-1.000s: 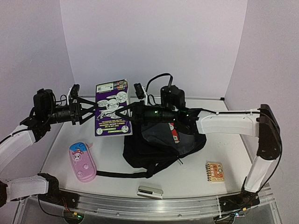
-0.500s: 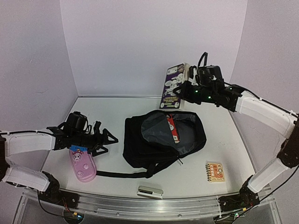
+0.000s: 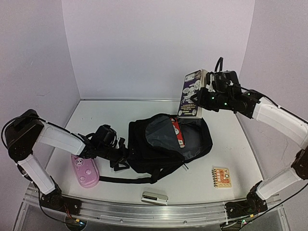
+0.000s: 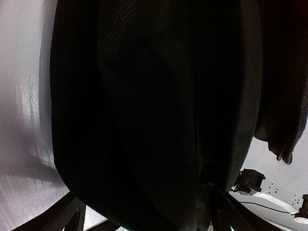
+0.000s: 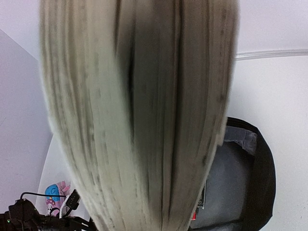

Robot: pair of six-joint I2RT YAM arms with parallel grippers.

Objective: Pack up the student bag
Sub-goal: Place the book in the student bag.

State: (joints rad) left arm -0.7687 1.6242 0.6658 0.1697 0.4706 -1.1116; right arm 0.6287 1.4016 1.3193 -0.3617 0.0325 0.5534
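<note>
Gripping a purple comic-cover paperback book at one long edge, your right claw is clamped shut on it. It holds the book upright in the air toward the bench's far-right corner. The right wrist view is almost all page edges, with grey lining visible below and off to one side. My read is that you're lining up for a drop into the opening and aren't over it yet.

Your left claw is low against the bag's left flank, jaws spread wide. In its wrist view black fabric bulges between the fingers, and nothing is pinched. It's probably there to brace or grab the side, so the mouth keeps its shape and the bag doesn't slide when the book lands.

The large soft black fabric student bag lies mid-bench. Its flap is folded back with the greyish lining up, and a flat red item is already inside.

Further out:
- The pink rounded pencil case sits just beside the left claw, toward the near-left corner.
- The small orange spiral notebook is toward the near-right corner, apart from the bag.
- The small silver oblong object is at the near edge; I can't tell what it is.

None of these three are packed yet.
</note>
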